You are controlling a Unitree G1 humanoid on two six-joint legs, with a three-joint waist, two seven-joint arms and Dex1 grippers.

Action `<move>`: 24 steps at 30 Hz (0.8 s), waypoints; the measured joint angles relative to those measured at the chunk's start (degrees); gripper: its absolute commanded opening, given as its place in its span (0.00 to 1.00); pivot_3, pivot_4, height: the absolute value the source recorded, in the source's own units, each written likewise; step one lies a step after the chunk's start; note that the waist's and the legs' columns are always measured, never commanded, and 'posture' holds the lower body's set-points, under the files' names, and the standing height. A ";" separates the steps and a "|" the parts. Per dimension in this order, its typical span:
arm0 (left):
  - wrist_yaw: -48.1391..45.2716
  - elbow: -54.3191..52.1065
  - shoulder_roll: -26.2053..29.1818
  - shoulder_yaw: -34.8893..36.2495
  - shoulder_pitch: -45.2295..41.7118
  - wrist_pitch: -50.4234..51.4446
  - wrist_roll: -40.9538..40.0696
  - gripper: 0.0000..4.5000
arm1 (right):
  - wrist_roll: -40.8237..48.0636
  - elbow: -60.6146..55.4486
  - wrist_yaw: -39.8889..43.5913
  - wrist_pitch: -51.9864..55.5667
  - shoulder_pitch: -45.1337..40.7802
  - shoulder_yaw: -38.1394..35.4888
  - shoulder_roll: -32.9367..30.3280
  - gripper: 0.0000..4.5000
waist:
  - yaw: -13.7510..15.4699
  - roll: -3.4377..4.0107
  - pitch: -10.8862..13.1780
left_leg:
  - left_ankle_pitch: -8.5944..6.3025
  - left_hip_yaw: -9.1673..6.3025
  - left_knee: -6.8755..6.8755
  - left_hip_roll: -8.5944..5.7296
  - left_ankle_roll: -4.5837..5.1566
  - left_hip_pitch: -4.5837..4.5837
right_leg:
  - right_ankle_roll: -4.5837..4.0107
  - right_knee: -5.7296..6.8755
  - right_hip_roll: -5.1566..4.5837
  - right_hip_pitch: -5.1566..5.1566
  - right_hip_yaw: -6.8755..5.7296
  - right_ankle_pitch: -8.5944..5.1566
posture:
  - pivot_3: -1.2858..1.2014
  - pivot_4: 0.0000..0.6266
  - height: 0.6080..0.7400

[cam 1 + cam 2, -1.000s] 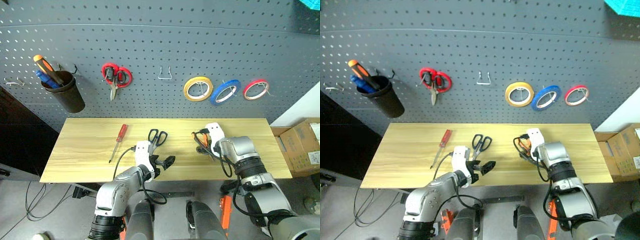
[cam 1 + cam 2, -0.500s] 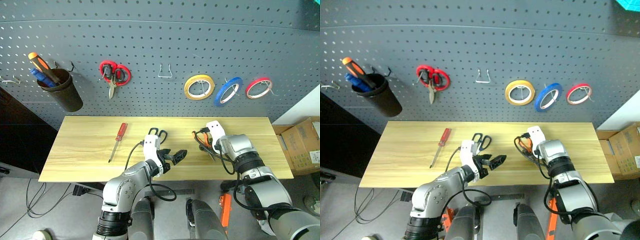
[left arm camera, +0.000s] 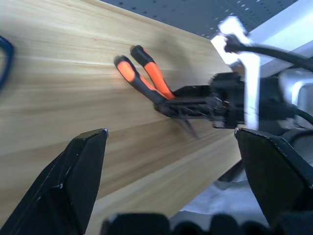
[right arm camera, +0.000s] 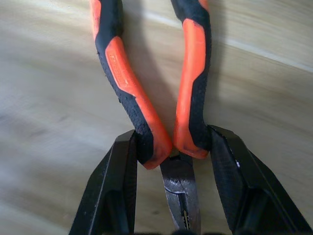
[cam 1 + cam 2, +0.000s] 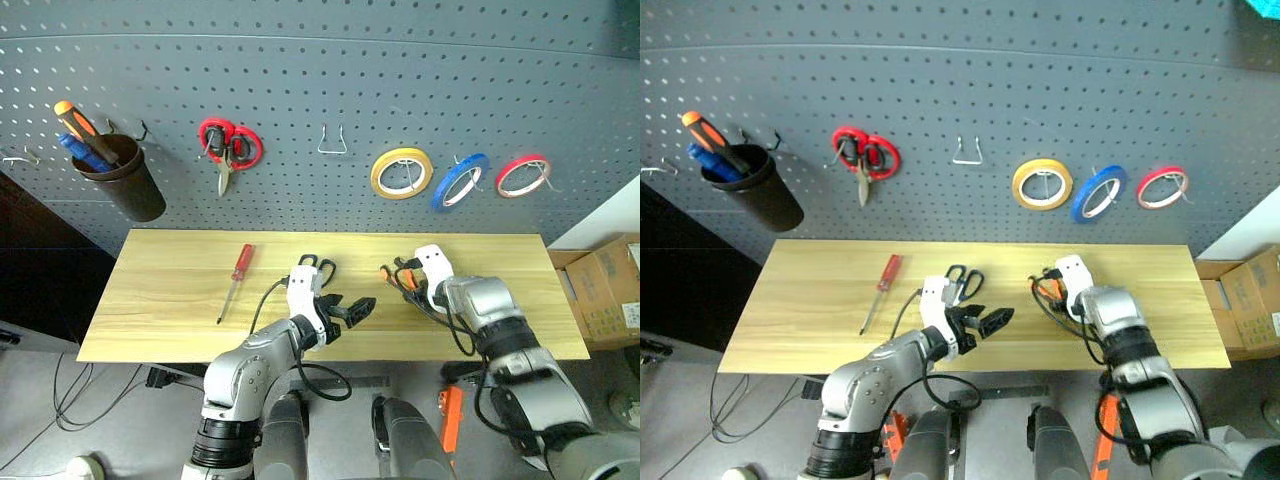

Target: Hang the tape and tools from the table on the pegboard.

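- My right hand (image 4: pixel 171 161) clenches the pliers (image 4: pixel 146 98) at the handles' base, over the bench (image 5: pixel 160 300) toward its right end.
- My left hand (image 5: pixel 345 312) hovers released near the front edge.
- Blue tape (image 5: pixel 459 181) hangs on the pegboard (image 5: pixel 320 90).

table: light wooden rectangular tabletop (image 5: pixel 160 300)
on it: red-handled screwdriver (image 5: pixel 237 282), dark-handled scissors (image 5: pixel 314 267) mid-table
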 measured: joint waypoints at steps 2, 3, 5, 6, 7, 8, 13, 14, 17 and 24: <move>-0.57 -3.93 1.82 1.38 1.03 0.98 -1.98 1.00 | 1.73 -12.61 3.13 -0.15 5.38 0.87 -3.30 0.39 | 0.03 0.02 0.01 | -0.06 -0.02 0.02 -0.01 -0.10 -0.09 | 0.02 0.00 -0.02 -0.04 -0.01 -0.01 | 0.55 0.32 1.00; -1.19 -6.97 2.85 2.25 2.08 1.31 -3.56 1.00 | 3.20 -20.43 4.50 -0.18 8.47 0.59 -4.77 0.39 | 0.09 0.04 -0.01 | -0.10 -0.06 0.01 0.00 -0.17 -0.18 | 0.06 -0.02 -0.03 -0.10 -0.05 -0.03 | 0.55 0.32 1.00; -1.59 -12.40 5.02 4.93 3.37 1.97 -5.97 1.00 | 6.88 -34.42 5.77 -0.32 12.66 -1.24 -4.40 0.39 | -0.12 0.10 -0.06 | -0.20 -0.12 0.03 0.05 -0.34 -0.11 | 0.13 0.01 0.04 -0.09 -0.06 -0.07 | 0.55 0.28 1.00; -1.42 -13.92 5.37 6.25 3.41 1.94 -6.85 1.00 | 8.52 -38.77 5.64 -0.50 13.44 -2.10 -3.07 0.39 | -0.19 0.12 -0.18 | -0.21 -0.14 0.01 0.05 -0.35 -0.09 | 0.16 0.02 0.05 -0.08 -0.08 -0.09 | 0.55 0.26 1.00; -1.20 -15.81 5.38 7.67 3.81 1.85 -8.11 1.00 | 10.18 -42.49 5.10 -1.11 13.77 -3.23 -0.74 0.39 | -0.19 0.11 -0.24 | -0.20 -0.16 0.02 0.06 -0.36 -0.07 | 0.39 0.02 0.08 -0.07 -0.09 -0.23 | 0.56 0.24 1.00; -0.71 -17.70 5.09 9.04 4.19 1.68 -9.74 1.00 | 11.93 -45.96 3.87 -2.05 13.48 -4.25 2.30 0.39 | -0.14 0.13 -0.40 | -0.17 -0.19 0.02 0.08 -0.42 -0.07 | 0.40 0.02 0.09 -0.06 -0.13 -0.24 | 0.56 0.21 1.00; 3.67 -19.39 3.97 14.53 -0.47 -1.43 -12.96 1.00 | 11.73 -42.84 -2.59 -15.17 5.24 -4.61 13.18 0.39 | 0.55 -0.01 -1.69 | 0.14 -0.29 0.17 0.02 -0.75 0.06 | 0.27 -0.15 0.09 0.19 -0.24 0.15 | 0.58 0.14 1.00; 4.75 -19.17 3.69 15.19 -3.29 -2.57 -12.83 1.00 | 10.30 -39.47 -4.31 -19.02 1.49 -4.89 14.25 0.39 | 0.74 -0.08 -1.91 | 0.29 -0.29 0.13 -0.01 -0.77 0.02 | 0.21 -0.30 0.09 0.19 -0.25 0.40 | 0.58 0.13 1.00; 7.31 -15.74 3.52 15.54 -11.61 -6.60 -10.90 1.00 | 5.56 -23.53 -8.70 -34.04 -10.54 -5.43 17.31 0.39 | 1.47 -0.38 -3.13 | 0.50 -0.21 0.08 -0.02 -0.64 0.10 | -0.07 -0.54 0.10 0.28 -0.24 0.75 | 0.59 0.12 1.00; 7.13 -2.10 3.61 15.03 -18.85 -13.98 -5.21 1.00 | 2.07 10.30 -12.11 -59.31 -25.71 -7.35 18.08 0.39 | 1.88 -0.54 -4.41 | 0.62 -0.13 0.01 0.01 -0.47 0.28 | 0.01 -0.98 0.14 0.69 -0.21 1.28 | 0.60 0.12 1.00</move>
